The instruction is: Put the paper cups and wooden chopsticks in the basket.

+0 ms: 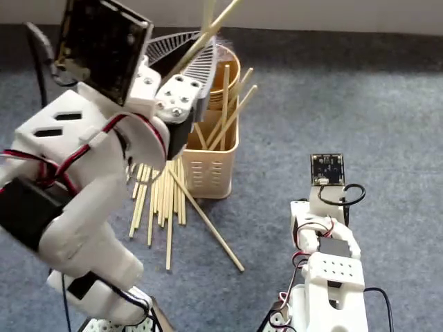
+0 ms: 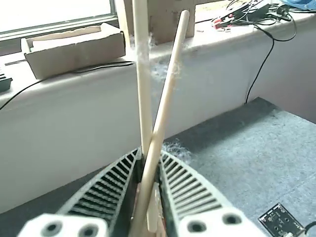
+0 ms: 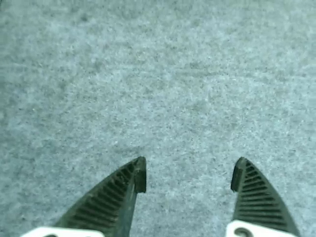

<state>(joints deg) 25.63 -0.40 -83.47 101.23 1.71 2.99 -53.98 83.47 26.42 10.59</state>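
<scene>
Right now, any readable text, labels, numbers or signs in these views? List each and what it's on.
No legible text in any view.
Small circuit board: any markings are too small to read.
Cardboard box: no print can be made out.
Basket: plain, no label visible.
Chopsticks: bare wood, no markings visible.

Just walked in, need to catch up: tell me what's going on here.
The left gripper is shut on two wooden chopsticks, raised over the basket, which already holds paper cups and several chopsticks. More loose chopsticks lie on the grey mat beside it. The right gripper is open over bare mat.
</scene>
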